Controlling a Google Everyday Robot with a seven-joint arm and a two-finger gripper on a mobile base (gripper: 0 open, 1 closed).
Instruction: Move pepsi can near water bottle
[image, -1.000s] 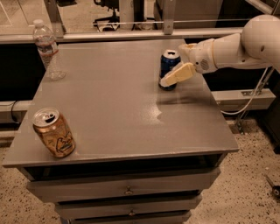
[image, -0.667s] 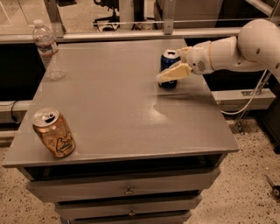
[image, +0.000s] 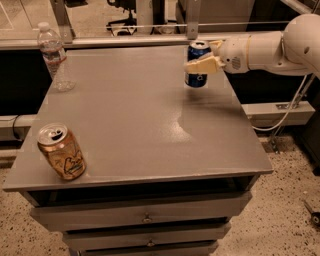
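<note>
The pepsi can (image: 196, 75), dark blue with a silver top, is upright at the back right of the grey table (image: 135, 125). My gripper (image: 201, 56) reaches in from the right on a white arm and is shut on the can. One cream finger (image: 204, 65) crosses its front and the other sits behind it. The can seems to hang just above the tabletop. The water bottle (image: 53, 54), clear with a white cap, stands at the back left corner, far from the can.
An orange-tan can (image: 62, 152) with a swirl design stands at the table's front left corner. The table has drawers (image: 145, 217) below its front edge. A rail (image: 150, 40) runs behind the table. A cable (image: 287, 110) hangs at the right.
The gripper has closed around the pepsi can and raised it slightly. The can now sits higher and a little farther back than a second ago. The bottle and the orange-tan can have not moved.
</note>
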